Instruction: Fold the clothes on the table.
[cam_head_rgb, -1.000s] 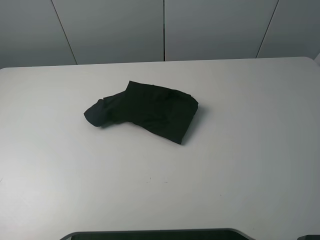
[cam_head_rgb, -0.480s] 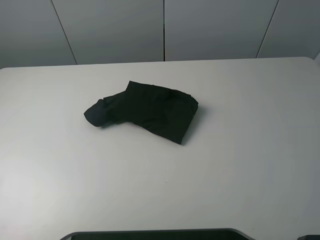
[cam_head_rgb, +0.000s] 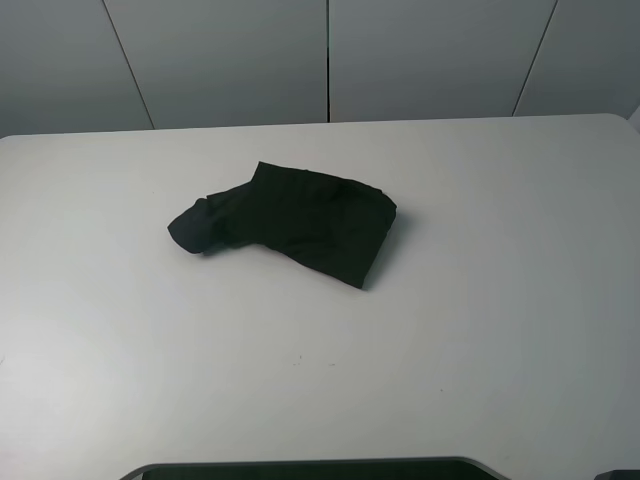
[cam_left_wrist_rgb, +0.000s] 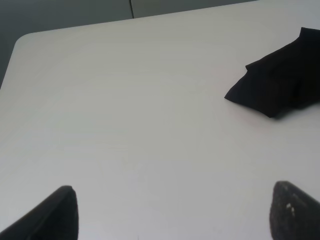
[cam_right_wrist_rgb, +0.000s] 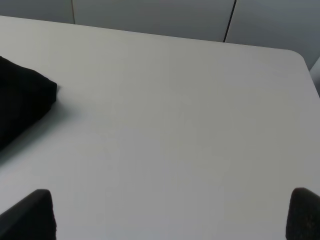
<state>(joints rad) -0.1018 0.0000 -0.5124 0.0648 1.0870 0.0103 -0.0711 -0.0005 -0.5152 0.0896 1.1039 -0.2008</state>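
Note:
The clothes (cam_head_rgb: 290, 220) are a crumpled black bundle lying near the middle of the white table (cam_head_rgb: 480, 300), slightly left of centre. One end of the bundle (cam_left_wrist_rgb: 280, 85) shows in the left wrist view, another corner (cam_right_wrist_rgb: 22, 105) in the right wrist view. No print shows on the fabric. My left gripper (cam_left_wrist_rgb: 172, 212) is open, its two dark fingertips (cam_left_wrist_rgb: 55, 212) wide apart above bare table, well short of the cloth. My right gripper (cam_right_wrist_rgb: 172, 215) is open too, fingertips (cam_right_wrist_rgb: 32, 212) spread over bare table, away from the cloth. Neither arm shows in the high view.
Grey wall panels (cam_head_rgb: 330, 60) stand behind the table's far edge. A dark curved edge (cam_head_rgb: 310, 468) lies along the bottom of the high view. Bare white tabletop surrounds the cloth on all sides.

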